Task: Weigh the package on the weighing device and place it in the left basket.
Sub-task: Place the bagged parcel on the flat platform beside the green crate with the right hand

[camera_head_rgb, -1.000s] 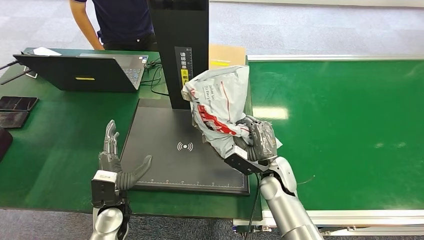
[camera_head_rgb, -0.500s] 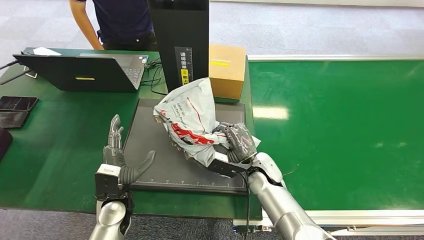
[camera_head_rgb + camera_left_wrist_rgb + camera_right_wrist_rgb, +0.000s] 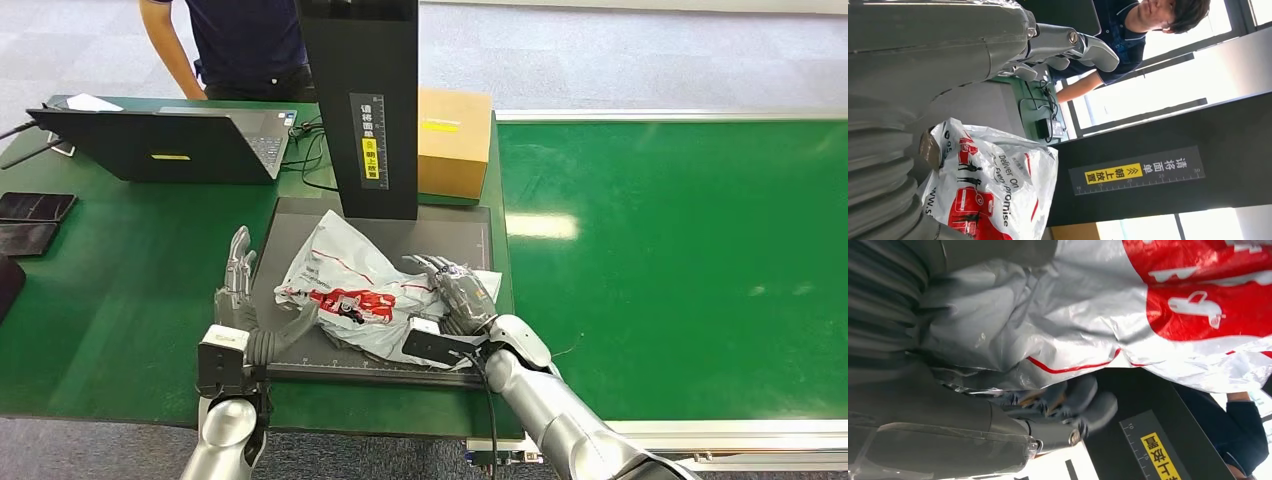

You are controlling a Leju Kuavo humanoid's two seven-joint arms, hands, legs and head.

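On the scale plate (image 3: 300, 235), the right hand (image 3: 455, 295) rests against the package (image 3: 345, 290).

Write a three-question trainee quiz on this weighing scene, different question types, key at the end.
1. True or false: the package lies on the scale.
2. What stands behind the scale's black column, on the robot's right? A) cardboard box B) basket C) bottle
3. Fill in: the left hand is ___, holding nothing.

Key: 1 true; 2 A, the box; 3 open.
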